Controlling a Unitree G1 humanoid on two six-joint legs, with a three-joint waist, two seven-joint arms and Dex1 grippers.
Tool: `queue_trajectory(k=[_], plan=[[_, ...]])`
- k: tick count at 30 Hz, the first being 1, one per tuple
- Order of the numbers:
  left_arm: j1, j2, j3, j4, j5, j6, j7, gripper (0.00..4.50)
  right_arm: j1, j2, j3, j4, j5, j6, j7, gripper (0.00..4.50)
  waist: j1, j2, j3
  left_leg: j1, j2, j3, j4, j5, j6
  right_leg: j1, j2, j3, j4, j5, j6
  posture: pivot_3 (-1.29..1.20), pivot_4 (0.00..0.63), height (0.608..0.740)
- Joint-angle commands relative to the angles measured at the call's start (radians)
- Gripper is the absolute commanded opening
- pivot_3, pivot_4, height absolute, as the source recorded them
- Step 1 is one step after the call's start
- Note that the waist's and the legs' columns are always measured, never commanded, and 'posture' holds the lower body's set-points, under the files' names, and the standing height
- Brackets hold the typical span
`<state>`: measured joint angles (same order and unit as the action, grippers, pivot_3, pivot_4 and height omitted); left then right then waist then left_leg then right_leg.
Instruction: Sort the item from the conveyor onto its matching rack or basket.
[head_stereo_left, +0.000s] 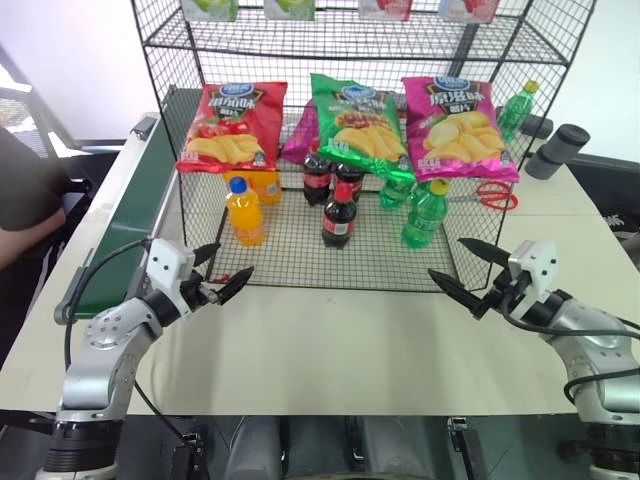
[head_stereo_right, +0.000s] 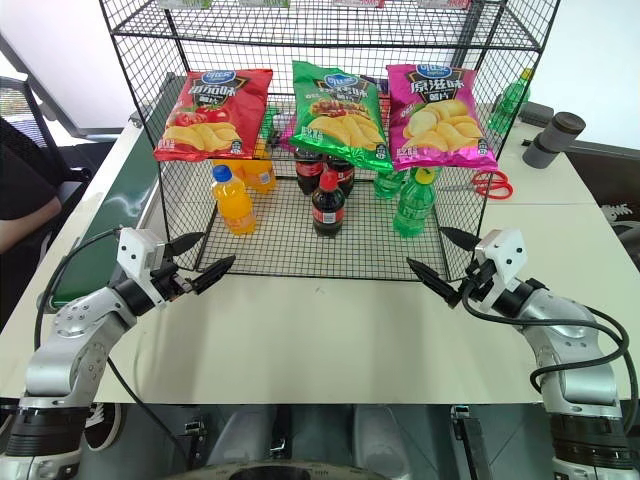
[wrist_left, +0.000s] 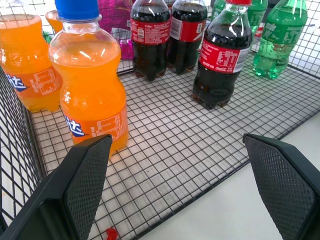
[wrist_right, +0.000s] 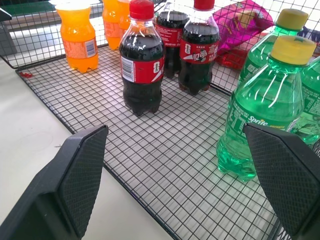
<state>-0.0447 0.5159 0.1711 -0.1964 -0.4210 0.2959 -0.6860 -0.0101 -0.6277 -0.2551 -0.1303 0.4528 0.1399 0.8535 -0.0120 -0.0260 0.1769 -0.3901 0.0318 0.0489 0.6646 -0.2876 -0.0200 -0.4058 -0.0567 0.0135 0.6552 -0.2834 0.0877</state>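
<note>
Three cola bottles stand on the lowest tier of the black wire rack. The nearest cola bottle is a little in front of the other two. The dark green conveyor runs along the table's left side, and the stretch in view carries nothing. My left gripper hovers open and empty just outside the rack's front left corner, facing an orange soda bottle. My right gripper is open and empty off the front right corner, near a green bottle.
Red, green and pink chip bags hang on the rack above the bottles. Red scissors and a dark cylinder lie on the table at the right. A person's arm is at the far left. White tabletop lies between my arms.
</note>
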Motion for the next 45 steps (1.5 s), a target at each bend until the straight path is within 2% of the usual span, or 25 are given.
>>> queue_trajectory(k=[1,30,45], plan=[[0.0,0.002,0.0,-0.006,0.016,-0.026,0.002,4.5,-0.007,0.003,-0.01,-0.012,0.005,-0.02,0.005,4.49,0.0,0.0,0.0,0.0,0.0,0.0,0.0,0.0,0.0,0.0,0.0,0.0,0.0,0.0,0.0,0.0,0.15,0.74],[0.032,-0.005,0.021,-0.026,0.016,-0.035,0.014,4.5,-0.016,0.023,0.011,0.007,-0.02,-0.046,-0.008,4.49,0.0,0.0,0.0,0.0,0.0,0.0,0.0,0.0,0.0,0.0,0.0,0.0,0.0,0.0,0.0,0.0,0.15,0.74],[0.025,-0.008,0.019,-0.026,0.021,-0.032,0.05,4.5,-0.069,0.059,0.043,0.052,-0.061,-0.08,-0.046,4.49,0.0,0.0,0.0,0.0,0.0,0.0,0.0,0.0,0.0,0.0,0.0,0.0,0.0,0.0,0.0,0.0,0.15,0.74]])
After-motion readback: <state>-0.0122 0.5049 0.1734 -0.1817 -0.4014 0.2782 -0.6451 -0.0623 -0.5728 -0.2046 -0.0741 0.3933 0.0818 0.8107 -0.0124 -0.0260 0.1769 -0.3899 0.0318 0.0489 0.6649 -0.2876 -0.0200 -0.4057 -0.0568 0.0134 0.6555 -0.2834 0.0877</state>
